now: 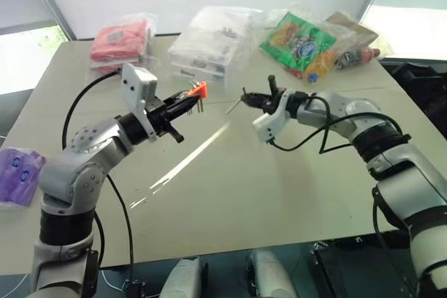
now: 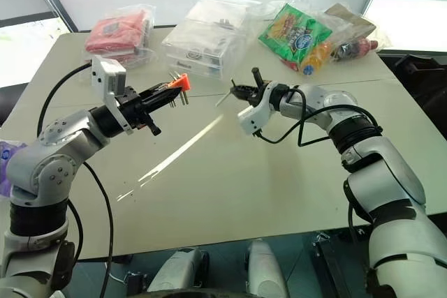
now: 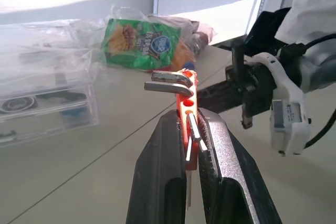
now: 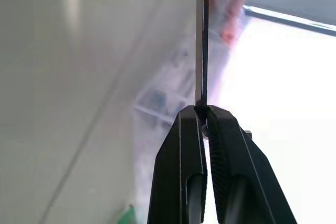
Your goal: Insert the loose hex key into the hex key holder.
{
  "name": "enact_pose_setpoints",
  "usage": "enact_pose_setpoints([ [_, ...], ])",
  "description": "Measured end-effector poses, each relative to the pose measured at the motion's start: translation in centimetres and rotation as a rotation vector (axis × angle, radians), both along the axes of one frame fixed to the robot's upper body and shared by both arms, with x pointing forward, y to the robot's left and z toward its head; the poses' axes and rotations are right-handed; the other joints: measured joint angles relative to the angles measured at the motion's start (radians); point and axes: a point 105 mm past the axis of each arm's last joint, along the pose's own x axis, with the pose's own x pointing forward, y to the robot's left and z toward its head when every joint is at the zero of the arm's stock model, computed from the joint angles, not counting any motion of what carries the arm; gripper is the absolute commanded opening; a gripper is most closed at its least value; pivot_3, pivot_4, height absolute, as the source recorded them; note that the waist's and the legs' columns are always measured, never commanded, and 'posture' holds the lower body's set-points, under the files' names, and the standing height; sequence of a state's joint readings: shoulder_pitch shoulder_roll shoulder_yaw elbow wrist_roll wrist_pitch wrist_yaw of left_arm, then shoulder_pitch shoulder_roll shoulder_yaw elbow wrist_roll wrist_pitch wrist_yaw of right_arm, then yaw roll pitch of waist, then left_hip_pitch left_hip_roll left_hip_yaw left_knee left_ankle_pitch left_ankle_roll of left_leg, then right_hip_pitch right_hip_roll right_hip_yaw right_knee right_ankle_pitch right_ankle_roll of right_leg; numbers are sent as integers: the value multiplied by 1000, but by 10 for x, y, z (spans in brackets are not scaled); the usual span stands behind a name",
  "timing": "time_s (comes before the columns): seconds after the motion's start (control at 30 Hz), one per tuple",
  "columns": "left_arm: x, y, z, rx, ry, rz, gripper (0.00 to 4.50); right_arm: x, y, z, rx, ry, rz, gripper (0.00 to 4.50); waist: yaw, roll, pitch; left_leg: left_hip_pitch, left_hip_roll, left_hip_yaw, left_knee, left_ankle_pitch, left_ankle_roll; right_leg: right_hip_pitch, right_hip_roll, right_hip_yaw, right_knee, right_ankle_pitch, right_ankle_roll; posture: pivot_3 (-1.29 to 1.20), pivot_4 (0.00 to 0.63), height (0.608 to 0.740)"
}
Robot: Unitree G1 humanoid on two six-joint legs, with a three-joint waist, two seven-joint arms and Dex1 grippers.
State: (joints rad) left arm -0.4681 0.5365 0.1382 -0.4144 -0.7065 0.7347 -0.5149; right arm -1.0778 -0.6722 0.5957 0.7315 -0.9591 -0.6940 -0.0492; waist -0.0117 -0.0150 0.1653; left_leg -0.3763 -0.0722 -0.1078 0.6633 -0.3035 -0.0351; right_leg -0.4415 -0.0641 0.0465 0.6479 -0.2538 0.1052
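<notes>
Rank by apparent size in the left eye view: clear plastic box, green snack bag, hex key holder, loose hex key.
1. Clear plastic box
2. Green snack bag
3. Hex key holder, nearer the camera
4. Loose hex key, thinnest

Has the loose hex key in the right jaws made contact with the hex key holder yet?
Apart. In the left eye view, bare table shows between the tip of the loose hex key and the hex key holder, which the left gripper holds.

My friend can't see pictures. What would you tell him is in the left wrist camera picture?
Two black fingers pinch a small orange hex key holder with grey keys sticking out. Across from it, the right gripper reaches in above a pale table; a green snack bag and clear boxes lie behind.
</notes>
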Motion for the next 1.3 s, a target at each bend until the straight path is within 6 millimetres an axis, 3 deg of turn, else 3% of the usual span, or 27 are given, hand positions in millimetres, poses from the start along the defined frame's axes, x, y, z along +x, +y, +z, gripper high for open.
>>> enact_pose_setpoints([
  [0.07,0,0,0,-1,1,3,0,0,-1,-2,97,14,-14,33,-2,0,0,0,0,0,0,0,0,1,0,0,-1,0,0,0,150,740],
  [0.27,1,0,0,-1,-1,2,0,-8,-14,-48,110,305,-101,33,-10,0,0,0,0,0,0,0,0,1,0,0,-1,0,0,0,150,740],
  [0.53,4,0,0,5,-2,-5,0,-38,-25,-60,-176,623,-65,33,-11,0,0,1,0,0,1,0,1,2,0,0,-1,0,0,0,150,740],
  [0.73,6,-1,5,2,-24,-10,0,-44,-29,-37,-488,605,24,33,-11,1,0,1,0,0,0,0,1,1,0,0,-1,0,0,0,150,740],
  [0.97,6,0,5,1,-30,6,0,-60,-42,-76,-754,691,111,33,-8,1,0,1,0,0,1,0,0,1,0,0,0,0,0,0,150,740],
  [1.2,5,1,3,-3,-29,23,0,-43,-34,-71,-827,617,74,33,-10,1,0,1,0,0,1,0,0,1,0,0,0,0,0,0,150,740],
  [1.3,4,2,2,-5,-28,29,0,-37,-29,-69,-837,573,75,1086,-9,1,0,1,0,0,1,0,0,1,0,0,1,0,0,0,150,740],
])
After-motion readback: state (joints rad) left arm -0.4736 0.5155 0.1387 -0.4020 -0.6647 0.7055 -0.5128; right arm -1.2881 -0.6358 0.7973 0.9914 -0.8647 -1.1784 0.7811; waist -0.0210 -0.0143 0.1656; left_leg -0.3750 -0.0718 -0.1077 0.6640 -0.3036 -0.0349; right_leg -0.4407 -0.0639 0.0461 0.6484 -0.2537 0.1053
